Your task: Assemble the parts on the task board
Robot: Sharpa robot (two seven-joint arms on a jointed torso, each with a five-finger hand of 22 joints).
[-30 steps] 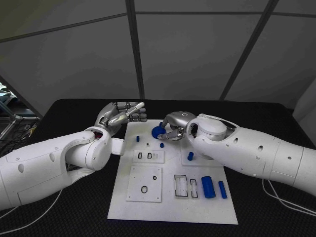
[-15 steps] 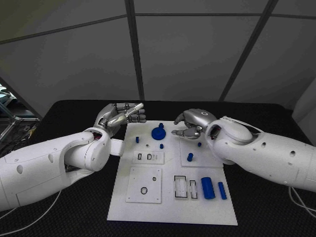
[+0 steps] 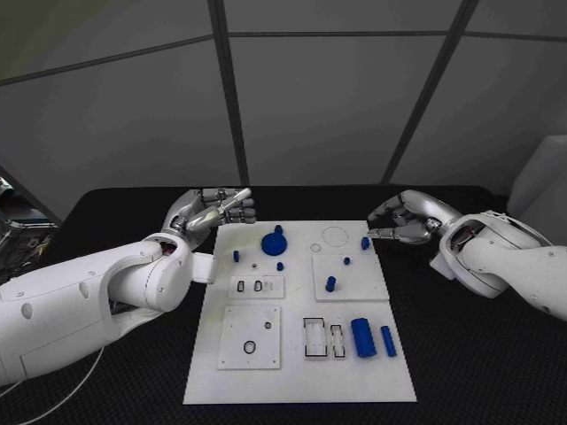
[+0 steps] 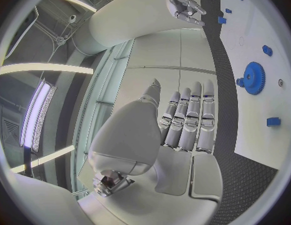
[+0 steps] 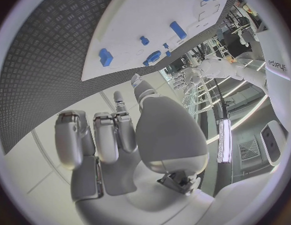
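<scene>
The white task board (image 3: 297, 363) lies in the middle of the black table. A blue gear (image 3: 275, 242) (image 4: 253, 77) stands near its far edge, with several small blue pegs (image 3: 331, 283) around it. A thick blue cylinder (image 3: 361, 337) and a thin blue rod (image 3: 387, 340) lie at the near right. My right hand (image 3: 405, 220) (image 5: 114, 135) hovers over the board's far right corner, fingers loosely apart and holding nothing; a small blue peg (image 3: 364, 243) (image 5: 105, 57) stands just below its fingertips. My left hand (image 3: 213, 210) (image 4: 183, 125) is raised beside the far left corner, fingers straight, empty.
Empty rectangular slots (image 3: 315, 336) and a square plate with ring holes (image 3: 252, 335) sit on the board's near half. Black table (image 3: 488, 354) surrounds the board on both sides. Both forearms flank the board.
My right hand has let go of the blue gear and drawn back to the right, to the board's far right corner. The gear stays standing on the board. The left hand stays put.
</scene>
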